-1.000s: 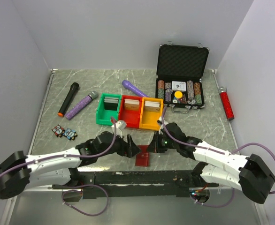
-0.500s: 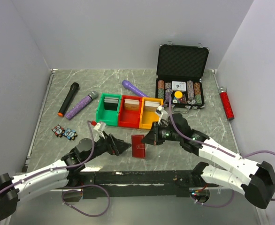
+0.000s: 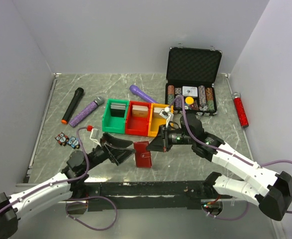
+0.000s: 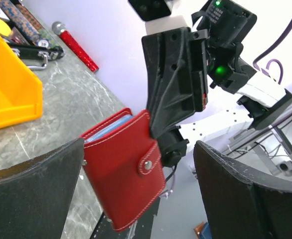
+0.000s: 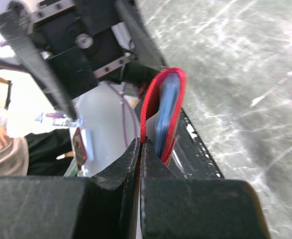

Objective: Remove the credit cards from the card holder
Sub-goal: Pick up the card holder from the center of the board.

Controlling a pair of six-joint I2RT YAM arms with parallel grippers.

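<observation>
The card holder [image 3: 143, 153] is a dark-red folded wallet with a snap tab, held off the table at front centre. My right gripper [image 3: 154, 146] is shut on one red flap of it [image 5: 148, 107]; the pale blue inner sleeves [image 5: 167, 112] show beside the fingers. My left gripper [image 3: 124, 148] is open, its jaws spread wide on either side of the card holder [image 4: 128, 174], with the left fingertip [image 4: 61, 169] close to its edge. No cards are visibly out of the sleeves.
Green [image 3: 115, 118], red [image 3: 138, 118] and yellow [image 3: 158, 121] bins stand in a row just behind the grippers. An open black case of poker chips [image 3: 192, 82] is at back right. Microphones [image 3: 72, 105], a purple mic [image 3: 86, 111], a red tube [image 3: 240, 110] and small toys [image 3: 68, 141] lie around.
My right gripper has lifted the card holder off the table and carried it back and slightly left. My left arm has drawn back to the left and opened its jaws slightly wider.
</observation>
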